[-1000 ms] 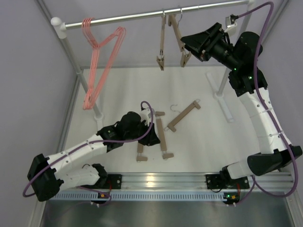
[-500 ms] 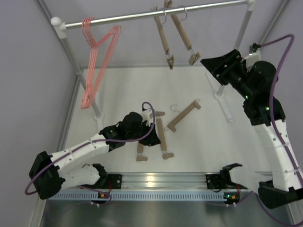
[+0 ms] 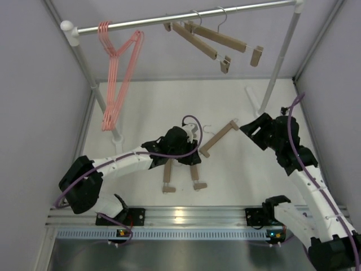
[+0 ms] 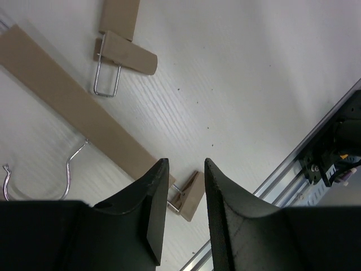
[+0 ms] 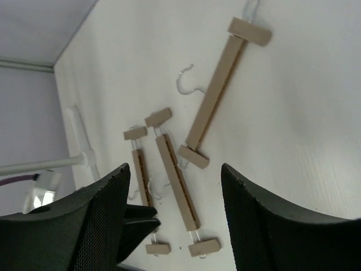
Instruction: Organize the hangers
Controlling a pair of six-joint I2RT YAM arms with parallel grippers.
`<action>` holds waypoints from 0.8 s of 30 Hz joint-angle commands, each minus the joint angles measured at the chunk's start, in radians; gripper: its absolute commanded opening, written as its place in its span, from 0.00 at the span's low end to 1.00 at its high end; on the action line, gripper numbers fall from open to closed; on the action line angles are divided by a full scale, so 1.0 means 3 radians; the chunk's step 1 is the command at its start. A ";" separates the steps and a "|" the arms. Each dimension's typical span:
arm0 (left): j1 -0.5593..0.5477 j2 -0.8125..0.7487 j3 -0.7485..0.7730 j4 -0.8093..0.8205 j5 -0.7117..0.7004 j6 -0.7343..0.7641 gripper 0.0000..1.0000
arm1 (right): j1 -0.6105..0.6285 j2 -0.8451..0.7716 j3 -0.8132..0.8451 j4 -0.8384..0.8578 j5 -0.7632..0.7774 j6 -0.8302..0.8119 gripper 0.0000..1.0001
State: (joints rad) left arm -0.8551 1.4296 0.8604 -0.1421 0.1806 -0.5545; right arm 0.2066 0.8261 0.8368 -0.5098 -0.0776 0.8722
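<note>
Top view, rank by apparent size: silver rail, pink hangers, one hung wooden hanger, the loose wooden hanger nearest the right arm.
1. silver rail
2. pink hangers, taken as a bunch
3. hung wooden hanger
4. loose wooden hanger
Placing 3 over 4 is unsure: the hung one sits nearer the camera, so they may match.

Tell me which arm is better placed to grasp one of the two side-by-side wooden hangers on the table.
Probably left: the left claw, open, hovers over one wooden hanger, close to it. The right claw, also open, sits farther off to the side.
</note>
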 commanded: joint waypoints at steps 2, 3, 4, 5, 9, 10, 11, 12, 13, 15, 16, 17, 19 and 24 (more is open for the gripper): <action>0.0094 0.0072 0.0195 0.0244 -0.0050 0.0023 0.36 | 0.0083 0.0170 -0.0222 0.0155 0.0110 0.0022 0.62; 0.0155 0.0057 0.0190 0.0244 -0.0019 0.0018 0.36 | 0.0154 0.0242 -0.0238 0.0201 0.0146 0.0038 0.62; 0.0181 0.0016 0.0180 0.0239 0.0026 0.0018 0.36 | 0.0241 0.0410 -0.0233 0.0232 0.0288 0.0058 0.62; 0.0206 -0.0015 0.0154 0.0228 0.0042 0.0023 0.36 | 0.0465 0.0492 -0.0228 0.0252 0.0436 0.0094 0.62; 0.0344 -0.0209 0.0128 0.0039 0.0093 0.0079 0.37 | 0.0972 0.0988 -0.0131 0.0487 0.0846 0.0349 0.62; 0.0360 -0.0265 0.0113 0.0019 0.0108 0.0084 0.37 | 0.1024 0.1197 -0.0110 0.0528 0.0877 0.0390 0.62; 0.0380 -0.0382 0.0078 0.0003 0.0139 0.0079 0.37 | 0.1126 0.1290 -0.0085 0.0569 0.0908 0.0426 0.62; 0.0431 -0.0439 0.0067 -0.0052 0.0160 0.0084 0.37 | 0.1172 0.1387 -0.0044 0.0605 0.0944 0.0502 0.62; 0.0447 -0.0500 0.0057 -0.0088 0.0175 0.0089 0.37 | 0.1203 0.1580 -0.0018 0.0666 0.1000 0.0538 0.62; 0.0508 -0.0669 0.0047 -0.0206 0.0206 0.0120 0.37 | 0.1300 0.1766 0.0109 0.0712 0.1056 0.0620 0.61; 0.0524 -0.0725 0.0047 -0.0247 0.0211 0.0135 0.37 | 0.1376 0.1934 0.0156 0.0728 0.1092 0.0641 0.61; 0.0539 -0.0781 0.0047 -0.0283 0.0221 0.0150 0.37 | 0.1413 0.2011 0.0222 0.0728 0.1128 0.0656 0.61; 0.0580 -0.0930 0.0057 -0.0395 0.0236 0.0181 0.38 | 0.1459 0.2261 0.0416 0.0723 0.1184 0.0682 0.61; 0.0641 -0.1124 0.0067 -0.0554 0.0257 0.0263 0.38 | 0.1541 0.2640 0.0779 0.0662 0.1291 0.0794 0.61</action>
State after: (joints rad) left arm -0.6739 1.1252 0.8757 -0.2626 0.2386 -0.5129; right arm 0.6456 1.5833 0.9920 -0.3592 0.2417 1.0698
